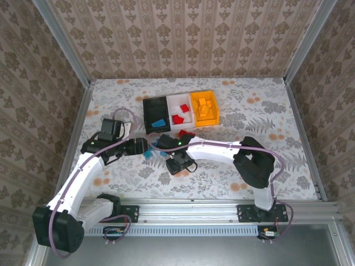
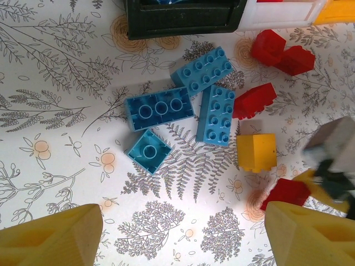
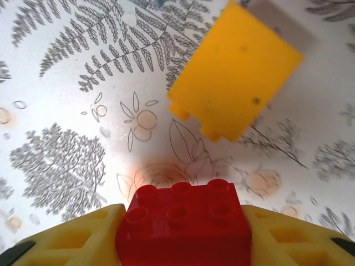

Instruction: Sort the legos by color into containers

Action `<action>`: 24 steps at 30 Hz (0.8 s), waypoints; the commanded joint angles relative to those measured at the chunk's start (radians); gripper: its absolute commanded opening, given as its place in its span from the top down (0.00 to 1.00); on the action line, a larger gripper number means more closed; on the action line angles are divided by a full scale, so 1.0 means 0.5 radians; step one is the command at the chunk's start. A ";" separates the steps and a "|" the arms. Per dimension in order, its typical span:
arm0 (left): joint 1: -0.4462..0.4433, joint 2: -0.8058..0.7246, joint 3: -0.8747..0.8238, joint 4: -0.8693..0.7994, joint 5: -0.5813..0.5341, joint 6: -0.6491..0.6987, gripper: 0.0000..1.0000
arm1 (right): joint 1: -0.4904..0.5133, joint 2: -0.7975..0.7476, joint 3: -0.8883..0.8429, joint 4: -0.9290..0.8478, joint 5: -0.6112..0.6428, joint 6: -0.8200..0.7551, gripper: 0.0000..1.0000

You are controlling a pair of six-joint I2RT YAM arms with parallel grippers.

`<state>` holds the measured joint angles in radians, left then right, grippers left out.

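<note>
"Nearest the arm bases, what are the two grippers doing?" asks the visitor.

"Right gripper (image 3: 183, 246): fingers drawn in on a red brick (image 3: 183, 216), one pad against each side. The brick looks to be lifting off the table (image 3: 66, 138), and a low grip like this suits a straight lift. Left gripper (image 2: 183, 216): fingers wide apart with nothing between them. It is poised over the loose pile, probably to pick out a blue piece."

"Just beyond them, what lies loose?"

"Four blue bricks (image 2: 158, 108) sit clustered together. A yellow brick (image 2: 256, 151) lies just beside them, close to the gripped one. More loose red bricks (image 2: 254, 101) lie toward the bins."

"And farthest off?"

"Three bins stand in a row, side against side. The black bin (image 1: 155, 108) holds one blue brick (image 1: 160, 122). The white bin (image 1: 173, 108) holds red pieces (image 1: 178, 118), and the orange bin (image 1: 206, 124) holds yellow pieces (image 1: 204, 108). Each bin holds a single colour. I judge the sorting partly done, with the gripped brick bound for the white bin."
</note>
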<state>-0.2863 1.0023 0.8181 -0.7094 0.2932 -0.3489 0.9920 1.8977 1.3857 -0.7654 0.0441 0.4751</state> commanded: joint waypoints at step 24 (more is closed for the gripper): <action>0.033 -0.010 -0.044 -0.001 0.088 0.023 0.21 | -0.822 0.503 1.403 -0.191 -0.023 -0.202 0.49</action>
<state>-0.2787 0.9997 0.7971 -0.7055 0.3111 -0.3481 0.5934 2.0602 1.9953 -0.7998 0.0208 0.4042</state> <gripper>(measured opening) 0.788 0.507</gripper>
